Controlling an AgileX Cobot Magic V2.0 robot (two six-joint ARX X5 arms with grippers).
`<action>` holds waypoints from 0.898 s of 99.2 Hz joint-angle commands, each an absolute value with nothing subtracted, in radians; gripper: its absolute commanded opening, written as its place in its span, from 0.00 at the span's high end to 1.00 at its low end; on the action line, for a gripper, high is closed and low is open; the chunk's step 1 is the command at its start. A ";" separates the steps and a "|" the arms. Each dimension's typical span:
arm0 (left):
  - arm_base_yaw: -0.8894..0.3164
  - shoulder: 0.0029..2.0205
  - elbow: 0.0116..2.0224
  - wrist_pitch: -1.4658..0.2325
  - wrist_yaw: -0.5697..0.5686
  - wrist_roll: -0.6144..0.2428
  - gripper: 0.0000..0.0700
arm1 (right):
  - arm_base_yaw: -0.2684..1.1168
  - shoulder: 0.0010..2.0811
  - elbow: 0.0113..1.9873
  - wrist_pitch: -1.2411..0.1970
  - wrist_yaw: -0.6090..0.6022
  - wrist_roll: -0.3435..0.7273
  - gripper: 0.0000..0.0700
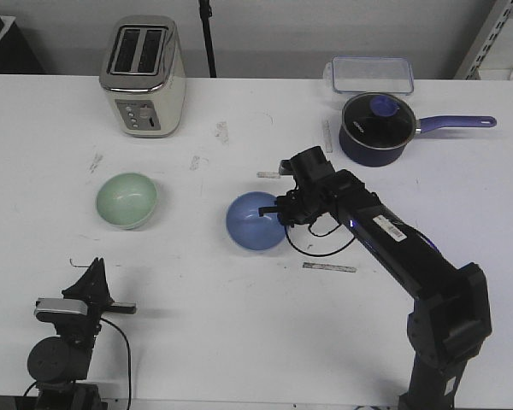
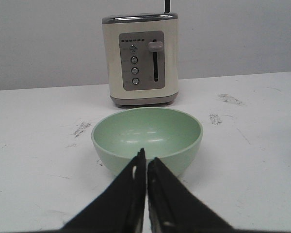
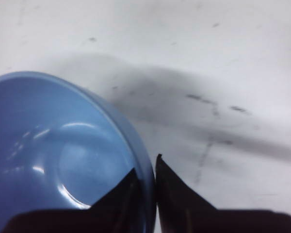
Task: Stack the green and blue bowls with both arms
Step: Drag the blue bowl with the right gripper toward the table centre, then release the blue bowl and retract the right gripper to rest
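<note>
The pale green bowl (image 1: pixel 126 199) sits on the white table at the left; in the left wrist view the green bowl (image 2: pixel 147 136) lies just beyond my left gripper (image 2: pixel 146 156), whose fingers are shut together on nothing. That left gripper (image 1: pixel 96 267) is held up near the table's front left corner. The blue bowl (image 1: pixel 256 222) sits at the table's middle. My right gripper (image 1: pixel 281 216) is shut on its right rim. In the right wrist view one finger is inside the blue bowl (image 3: pixel 53 150) and the other outside, with my right gripper (image 3: pixel 146 164) pinching the wall.
A cream toaster (image 1: pixel 144 75) stands at the back left. A dark navy saucepan (image 1: pixel 376 128) with a purple handle and a clear lidded container (image 1: pixel 370 74) sit at the back right. Tape strips (image 1: pixel 329 267) lie on the table.
</note>
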State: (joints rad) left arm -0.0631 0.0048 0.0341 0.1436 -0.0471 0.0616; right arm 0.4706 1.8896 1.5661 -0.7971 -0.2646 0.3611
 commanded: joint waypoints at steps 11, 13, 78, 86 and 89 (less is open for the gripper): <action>-0.064 0.003 0.012 0.158 -0.045 0.059 1.00 | 0.477 1.920 1.583 -0.792 -0.241 0.379 0.98; -0.064 0.003 0.012 0.158 -0.045 0.059 1.00 | 0.478 1.923 1.583 -0.791 -0.241 0.378 0.98; -0.064 0.003 0.012 0.158 -0.045 0.059 1.00 | 0.487 1.951 1.583 -0.785 -0.261 0.387 0.72; -0.064 0.003 0.012 0.158 -0.045 0.059 1.00 | 0.486 1.951 1.583 -0.785 -0.261 0.389 0.57; -0.064 0.003 0.012 0.158 -0.045 0.059 1.00 | 0.486 1.950 1.583 -0.785 -0.261 0.389 0.53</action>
State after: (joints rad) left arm -0.0631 0.0048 0.0341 0.1436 -0.0471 0.0616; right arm 0.4778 1.9350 1.5661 -0.7910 -0.2607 0.3752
